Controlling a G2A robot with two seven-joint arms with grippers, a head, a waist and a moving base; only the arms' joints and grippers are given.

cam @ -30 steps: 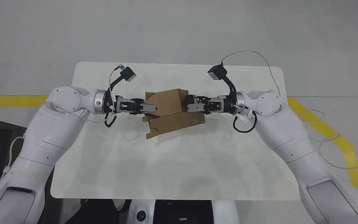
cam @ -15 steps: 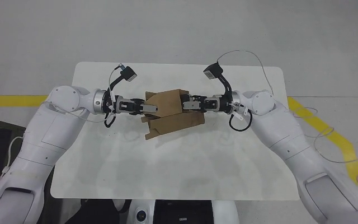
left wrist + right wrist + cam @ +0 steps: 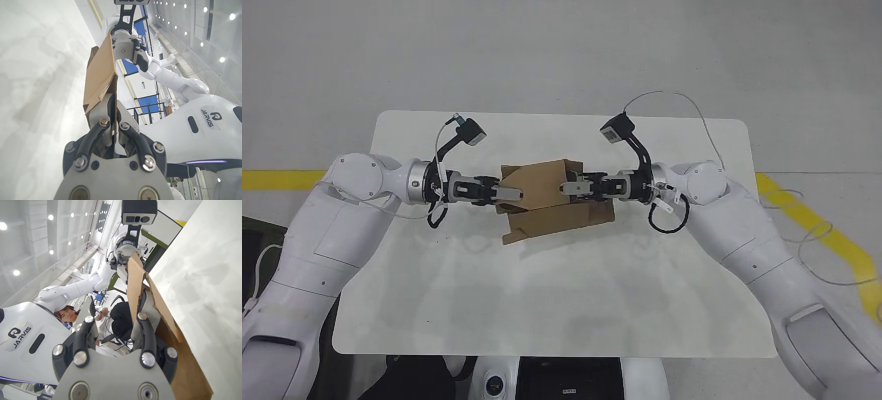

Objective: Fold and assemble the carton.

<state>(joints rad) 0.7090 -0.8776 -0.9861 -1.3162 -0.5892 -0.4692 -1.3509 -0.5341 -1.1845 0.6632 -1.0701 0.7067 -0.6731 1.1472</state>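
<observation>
I had the brown corrugated-cardboard carton [image 3: 542,195] half-formed between my arms, nearer the far edge of the white table [image 3: 422,300] than the near one, midway between its side edges. My left gripper [image 3: 504,190] was clamped on one panel edge. My right gripper [image 3: 574,187] stood apart, one finger tucked behind the opposite wall. I judged this the squaring-up step: next, push that wall outward. The carton showed no print.

On my right wrist feed the carton [image 3: 135,285] runs off the frame's edge, and one finger [image 3: 148,308] of the right hand [image 3: 117,296] sits half behind a flap. The left hand [image 3: 114,106] has its fingertips buried in cardboard.
</observation>
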